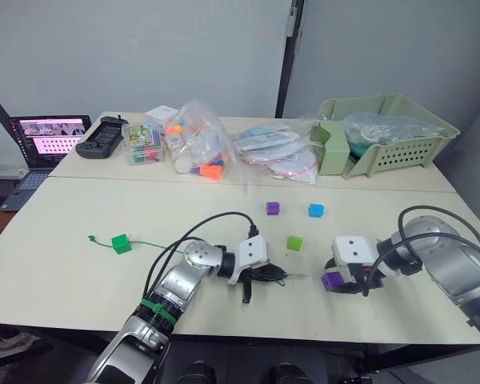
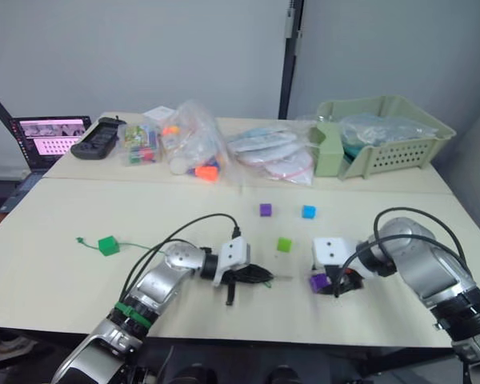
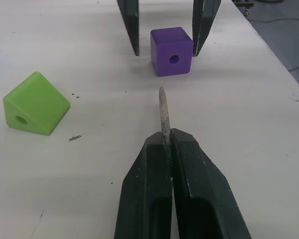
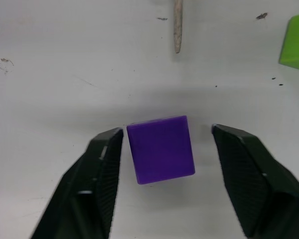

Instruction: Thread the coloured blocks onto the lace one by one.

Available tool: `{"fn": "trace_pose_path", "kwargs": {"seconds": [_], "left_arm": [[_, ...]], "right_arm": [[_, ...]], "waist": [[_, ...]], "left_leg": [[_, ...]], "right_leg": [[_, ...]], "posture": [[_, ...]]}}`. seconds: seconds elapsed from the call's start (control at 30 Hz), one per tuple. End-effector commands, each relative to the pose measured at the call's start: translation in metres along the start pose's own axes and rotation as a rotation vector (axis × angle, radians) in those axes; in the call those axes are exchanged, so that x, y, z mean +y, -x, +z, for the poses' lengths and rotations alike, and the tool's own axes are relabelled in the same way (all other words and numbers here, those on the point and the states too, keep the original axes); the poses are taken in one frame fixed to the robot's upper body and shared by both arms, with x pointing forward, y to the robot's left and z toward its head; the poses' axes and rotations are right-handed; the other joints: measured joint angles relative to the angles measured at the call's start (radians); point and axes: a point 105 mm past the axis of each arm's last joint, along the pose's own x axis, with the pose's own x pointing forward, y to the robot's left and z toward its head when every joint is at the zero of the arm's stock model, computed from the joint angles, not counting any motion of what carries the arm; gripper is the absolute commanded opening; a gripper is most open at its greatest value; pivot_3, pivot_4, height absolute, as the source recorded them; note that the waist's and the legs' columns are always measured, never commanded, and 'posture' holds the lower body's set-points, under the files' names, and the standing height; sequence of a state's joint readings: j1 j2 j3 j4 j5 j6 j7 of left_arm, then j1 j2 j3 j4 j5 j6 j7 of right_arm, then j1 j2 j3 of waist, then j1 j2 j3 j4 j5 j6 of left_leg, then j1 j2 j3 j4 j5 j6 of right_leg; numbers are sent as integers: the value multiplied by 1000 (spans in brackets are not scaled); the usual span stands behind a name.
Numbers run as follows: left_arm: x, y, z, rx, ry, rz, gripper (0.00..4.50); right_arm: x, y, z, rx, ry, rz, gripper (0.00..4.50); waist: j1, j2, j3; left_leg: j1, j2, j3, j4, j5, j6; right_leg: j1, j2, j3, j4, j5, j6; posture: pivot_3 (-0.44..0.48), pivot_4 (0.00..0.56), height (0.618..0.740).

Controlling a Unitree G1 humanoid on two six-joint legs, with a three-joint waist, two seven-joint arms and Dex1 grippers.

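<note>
The lace [image 3: 163, 112] sits near the bench's front edge, its stiff tip pinched in our left claw [image 3: 167, 144]. Beyond it, our right claw [image 4: 167, 144] is spread around a purple block [image 4: 161, 148]: light, rigid, best gripped on its flat sides.

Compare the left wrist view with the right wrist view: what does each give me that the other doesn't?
Left wrist only: the left end effector shut on the lace tip, and the hole in the purple block. Right wrist only: both gaps between that block and the open right end effector. Both: block, tip, lime block, table.
</note>
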State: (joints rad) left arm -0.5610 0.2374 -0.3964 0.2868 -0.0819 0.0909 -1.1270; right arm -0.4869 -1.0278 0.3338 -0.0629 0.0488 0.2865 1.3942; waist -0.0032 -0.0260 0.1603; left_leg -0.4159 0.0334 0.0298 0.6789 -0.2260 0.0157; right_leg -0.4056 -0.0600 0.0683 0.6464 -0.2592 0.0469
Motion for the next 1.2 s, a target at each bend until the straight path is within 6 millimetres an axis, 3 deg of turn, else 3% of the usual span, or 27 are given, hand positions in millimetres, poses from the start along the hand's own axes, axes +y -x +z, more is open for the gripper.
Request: {"fn": "trace_pose_path", "kwargs": {"seconds": [0.03, 0.1, 0.5, 1.2], "left_arm": [[0, -3, 12, -31, -39, -7, 0], [0, -4, 13, -32, -40, -12, 0], [1, -12, 17, -48, -40, -23, 0], [-2, -33, 17, -63, -30, -56, 0]], "right_arm": [[1, 4, 0, 13, 6, -8, 1585], [2, 4, 1, 8, -2, -8, 1145], [-2, -2, 9, -53, -152, -68, 1146], [6, -8, 8, -65, -181, -78, 1146]], "waist": [[0, 0, 0], [0, 0, 0], [1, 0, 0], [-8, 0, 0]], "left_leg": [[0, 0, 0, 0, 0, 0], [0, 0, 0, 0, 0, 0], [0, 0, 0, 0, 0, 0], [1, 0, 0, 0, 0, 0]], "right_leg": [[0, 0, 0, 0, 0, 0], [0, 0, 0, 0, 0, 0], [0, 0, 0, 0, 0, 0], [1, 1, 0, 0, 0, 0]], "posture": [[0, 150, 733], [0, 150, 733], [0, 150, 733], [0, 150, 733]]}}
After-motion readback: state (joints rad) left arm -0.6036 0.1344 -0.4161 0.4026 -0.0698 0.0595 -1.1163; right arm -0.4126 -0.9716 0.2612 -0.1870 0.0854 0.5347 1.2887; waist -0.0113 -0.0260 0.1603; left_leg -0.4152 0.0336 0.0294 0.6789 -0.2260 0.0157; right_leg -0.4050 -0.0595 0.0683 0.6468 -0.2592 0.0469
